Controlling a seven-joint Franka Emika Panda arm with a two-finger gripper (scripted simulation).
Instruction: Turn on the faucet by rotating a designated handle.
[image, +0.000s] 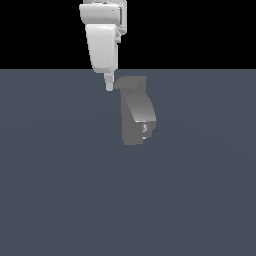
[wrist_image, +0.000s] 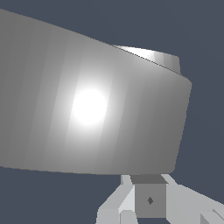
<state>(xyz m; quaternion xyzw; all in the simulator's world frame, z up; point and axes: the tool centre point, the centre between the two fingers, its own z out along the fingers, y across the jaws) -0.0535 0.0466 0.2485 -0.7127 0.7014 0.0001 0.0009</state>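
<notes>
Seen in the exterior view, from left to right: white arm (image: 103, 35) coming down from above, ending in the tool (image: 108, 84) just at the left edge of the faucet's top. Tool tip level with the handle (image: 131, 83), touching or almost touching its left end; cannot tell which. Only one slim white fingertip visible there, so opening width not readable from this side.

Further right: faucet (image: 137, 117), matte grey, standing on the dark blue-grey counter (image: 60, 190), flat on top, chunky body curving downward toward the front.

In the wrist view: large curved grey faucet surface (wrist_image: 87, 109) filling most of the picture, very close, with a bright highlight. White fingers (wrist_image: 114, 205) at the frame's lower edge flanking a small grey block. Nothing visibly clamped; cannot tell open or closed.
</notes>
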